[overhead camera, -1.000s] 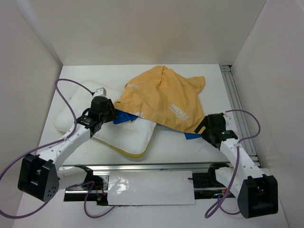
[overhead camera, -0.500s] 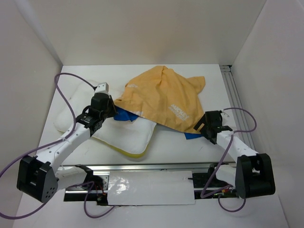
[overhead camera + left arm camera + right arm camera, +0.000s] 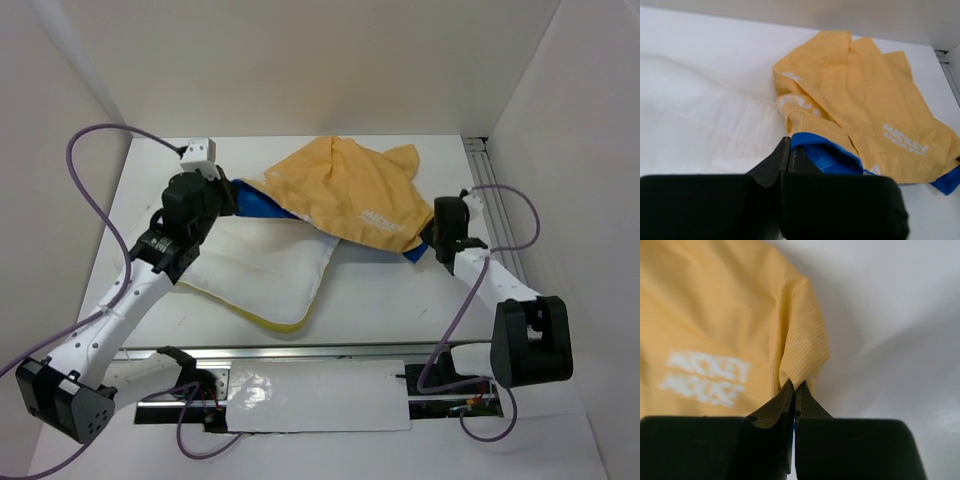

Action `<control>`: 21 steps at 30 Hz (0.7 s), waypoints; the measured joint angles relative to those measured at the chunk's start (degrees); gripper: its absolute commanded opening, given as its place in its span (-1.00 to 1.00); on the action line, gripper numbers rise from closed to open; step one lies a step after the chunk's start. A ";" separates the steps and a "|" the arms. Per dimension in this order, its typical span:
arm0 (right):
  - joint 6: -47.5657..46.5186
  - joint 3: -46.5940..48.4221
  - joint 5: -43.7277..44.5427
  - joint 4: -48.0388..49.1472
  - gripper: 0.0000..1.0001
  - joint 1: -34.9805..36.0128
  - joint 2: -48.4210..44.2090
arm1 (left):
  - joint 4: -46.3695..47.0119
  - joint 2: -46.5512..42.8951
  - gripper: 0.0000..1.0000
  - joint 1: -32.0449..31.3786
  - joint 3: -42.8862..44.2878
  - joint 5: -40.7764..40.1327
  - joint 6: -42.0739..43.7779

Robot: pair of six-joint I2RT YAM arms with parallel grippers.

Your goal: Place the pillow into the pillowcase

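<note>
orange pillowcase [image 3: 345,195] partly over pillow [image 3: 262,275]

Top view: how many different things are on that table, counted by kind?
Pillow: 1
Pillowcase: 1
Robot arms: 2, the left arm and the right arm
Total: 4

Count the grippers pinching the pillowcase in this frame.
2. The left gripper is shut on the pillowcase at its blue-lined left edge, by the pillow; the right gripper is shut on its right corner. Both grips show in the wrist views.
</note>
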 measured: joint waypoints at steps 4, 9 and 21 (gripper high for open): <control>-4.17 12.74 4.87 0.74 -1.00 0.02 -1.25 | -0.76 2.51 -1.00 -0.09 8.79 -1.22 3.21; -13.09 32.87 12.50 -0.94 -1.00 0.02 -3.65 | -2.16 5.66 -1.00 -0.09 22.62 -4.50 7.41; -35.43 70.71 21.92 1.38 -1.00 0.68 -6.05 | -0.68 5.18 -1.00 -1.31 39.23 -8.00 19.08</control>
